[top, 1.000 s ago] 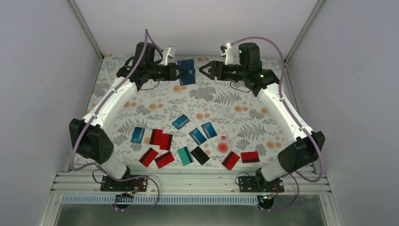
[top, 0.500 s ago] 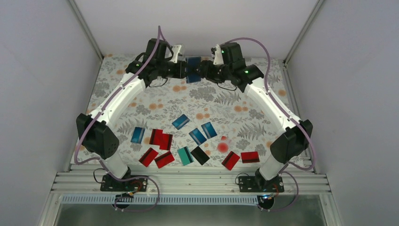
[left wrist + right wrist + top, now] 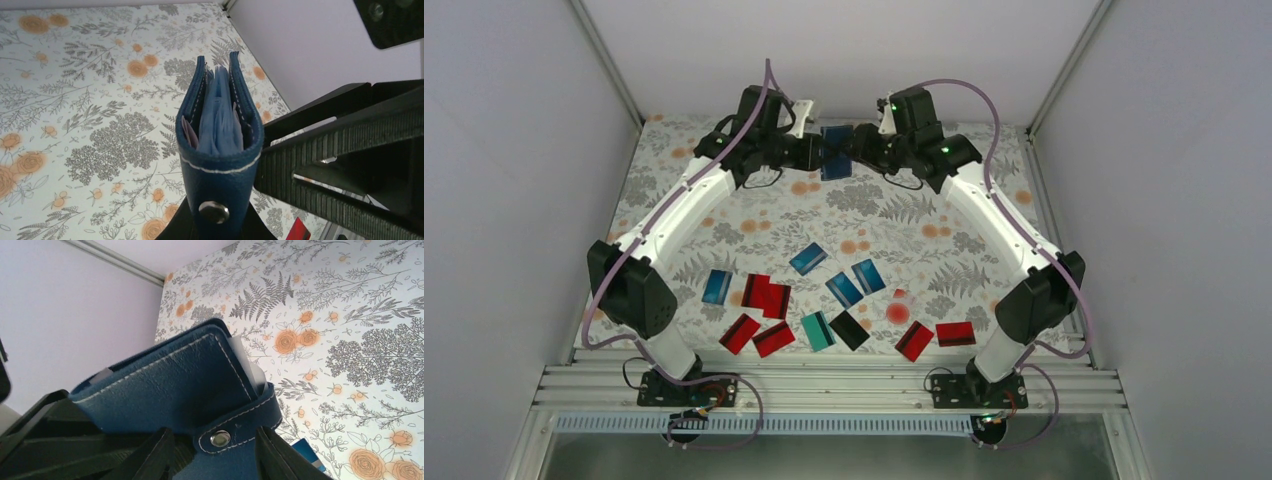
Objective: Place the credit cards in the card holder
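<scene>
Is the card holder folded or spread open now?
Folded: the card holder has both covers close together, inner pockets squeezed between, and its snap tab wraps over the edge.

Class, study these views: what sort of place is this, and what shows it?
Probably a robot lab work cell: left arm and right arm bolted to an aluminium rail, plain white walls closing in a floral-covered table, credit cards laid out on it.

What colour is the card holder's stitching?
White, on the navy blue folding card holder; best in right wrist view.
</scene>
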Robot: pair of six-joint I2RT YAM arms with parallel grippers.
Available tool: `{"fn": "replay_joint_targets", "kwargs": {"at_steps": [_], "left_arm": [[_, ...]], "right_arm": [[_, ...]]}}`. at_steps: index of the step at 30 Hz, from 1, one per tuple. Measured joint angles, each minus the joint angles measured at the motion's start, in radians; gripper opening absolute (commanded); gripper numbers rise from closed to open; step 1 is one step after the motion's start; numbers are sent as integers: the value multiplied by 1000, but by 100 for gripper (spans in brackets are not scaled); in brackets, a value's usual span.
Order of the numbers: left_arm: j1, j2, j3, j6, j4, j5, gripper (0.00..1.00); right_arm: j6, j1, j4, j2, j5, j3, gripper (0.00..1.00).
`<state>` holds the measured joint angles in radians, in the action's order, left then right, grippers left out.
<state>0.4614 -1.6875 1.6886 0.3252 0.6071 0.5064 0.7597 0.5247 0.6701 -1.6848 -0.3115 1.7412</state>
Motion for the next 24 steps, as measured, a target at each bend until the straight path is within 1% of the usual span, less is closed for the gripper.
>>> {"fn": "replay_joint_targets", "kwargs": {"at_steps": [6,19,24], "left_arm": [[2,0,-15,-1,-3,1,2],[19,0,-17,-16,6,-31,2],[25,0,-17,-23,17,-49,2]], "right_arm": [[43,0,0,0,16,0,38],[93,3,0,-11,8,-30,24],[95,6,0,-14,4,-36,23]]}}
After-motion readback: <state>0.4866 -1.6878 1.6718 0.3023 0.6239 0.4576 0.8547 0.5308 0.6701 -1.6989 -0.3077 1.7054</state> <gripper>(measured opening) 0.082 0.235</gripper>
